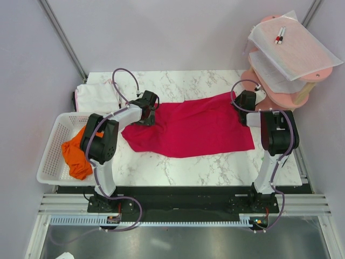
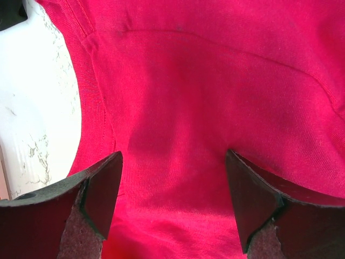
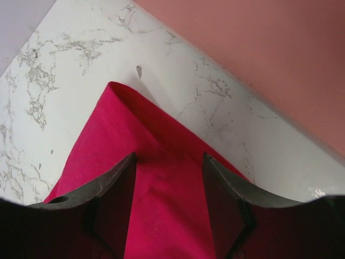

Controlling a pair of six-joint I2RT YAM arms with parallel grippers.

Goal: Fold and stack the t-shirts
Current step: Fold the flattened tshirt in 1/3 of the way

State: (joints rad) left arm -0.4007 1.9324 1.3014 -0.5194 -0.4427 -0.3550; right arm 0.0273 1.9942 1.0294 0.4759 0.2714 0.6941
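While the red t-shirt (image 1: 194,129) lies spread out in the middle of the table (image 1: 205,167), the left gripper (image 2: 172,155) hangs over its left end, fingers wide apart. The right gripper (image 3: 170,156) is at its far right corner, fingers apart too. The white t-shirt (image 1: 97,97) lies far left. The orange t-shirt (image 1: 78,154) is in the basket (image 1: 51,162).
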